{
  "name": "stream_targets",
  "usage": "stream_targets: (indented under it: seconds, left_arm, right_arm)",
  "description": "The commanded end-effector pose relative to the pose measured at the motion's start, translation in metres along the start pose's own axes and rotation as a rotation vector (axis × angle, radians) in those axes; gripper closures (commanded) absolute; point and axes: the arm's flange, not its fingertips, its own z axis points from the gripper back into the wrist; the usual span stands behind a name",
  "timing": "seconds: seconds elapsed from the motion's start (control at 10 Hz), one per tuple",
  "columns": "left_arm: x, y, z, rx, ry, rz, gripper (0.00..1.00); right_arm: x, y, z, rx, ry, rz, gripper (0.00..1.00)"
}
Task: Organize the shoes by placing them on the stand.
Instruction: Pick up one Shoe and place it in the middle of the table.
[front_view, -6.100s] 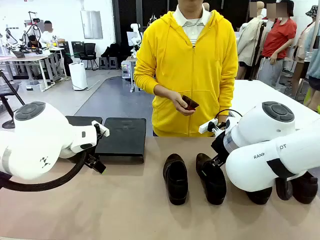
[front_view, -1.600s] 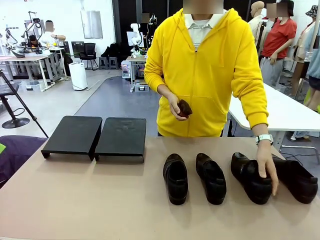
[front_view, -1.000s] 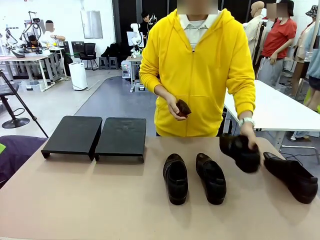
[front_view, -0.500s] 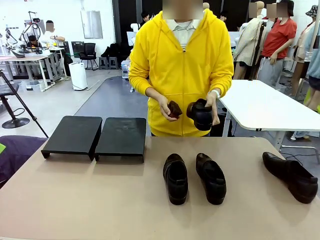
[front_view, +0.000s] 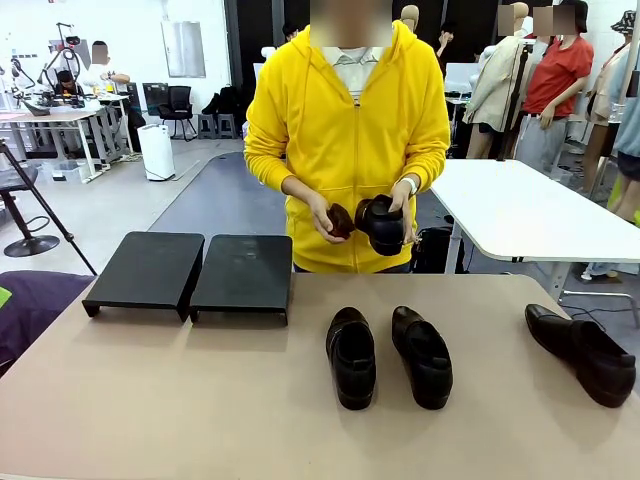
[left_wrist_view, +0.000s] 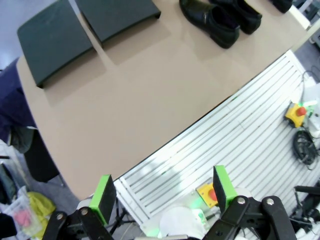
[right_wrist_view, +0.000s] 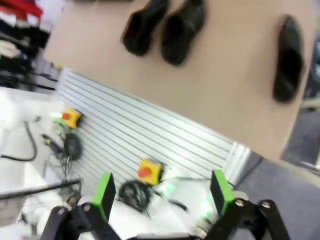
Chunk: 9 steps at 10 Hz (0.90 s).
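Nearest, the left gripper (left_wrist_view: 162, 192) and the right gripper (right_wrist_view: 162, 194) stand wide open and hold nothing. On the table (front_view: 200, 400) two black, glossy loafers (front_view: 352, 357) lie side by side in the middle, and a third shoe (front_view: 582, 352) lies at the right. Two low black stands sit far left. Beyond the table, a person's hand (front_view: 399, 203) holds the fourth shoe (front_view: 381, 225).

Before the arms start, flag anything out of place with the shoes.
One shoe lies alone near the table's right end, angled away from the straight pair in the middle. A fourth shoe is off the table, held up in the person's hand.
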Motion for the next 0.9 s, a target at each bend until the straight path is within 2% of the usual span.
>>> stream_targets:
  seconds: [0.0, 0.2, 0.3, 0.4, 0.5, 0.6, 0.7, 0.8]
  left_arm:
    - [-0.003, 0.0, 0.001, 0.0, 0.004, -0.009, 0.0]
    - [-0.003, 0.0, 0.001, 0.0, 0.004, -0.009, 0.0]
    - [-0.003, 0.0, 0.001, 0.0, 0.004, -0.009, 0.0]
    - [-0.003, 0.0, 0.001, 0.0, 0.004, -0.009, 0.0]
    - [-0.003, 0.0, 0.001, 0.0, 0.004, -0.009, 0.0]
    - [-0.003, 0.0, 0.001, 0.0, 0.004, -0.009, 0.0]
    - [-0.003, 0.0, 0.001, 0.0, 0.004, -0.009, 0.0]
    - [-0.003, 0.0, 0.001, 0.0, 0.004, -0.009, 0.0]
  right_arm:
    - [0.052, 0.065, -0.042, -0.014, 0.008, -0.014, 0.0]
    - [0.081, 0.133, -0.118, -0.027, 0.171, -0.013, 0.0]
    - [0.088, 0.171, -0.155, -0.015, 0.229, 0.001, 0.0]
    - [0.09, 0.195, -0.182, -0.018, 0.248, 0.051, 0.0]
    - [0.094, 0.203, -0.2, -0.002, 0.266, 0.057, 0.0]
    - [0.096, 0.189, -0.197, 0.046, 0.264, 0.059, 0.0]
    - [0.075, 0.203, -0.199, -0.023, 0.272, 0.066, 0.0]
    - [0.075, 0.203, -0.199, -0.023, 0.272, 0.066, 0.0]
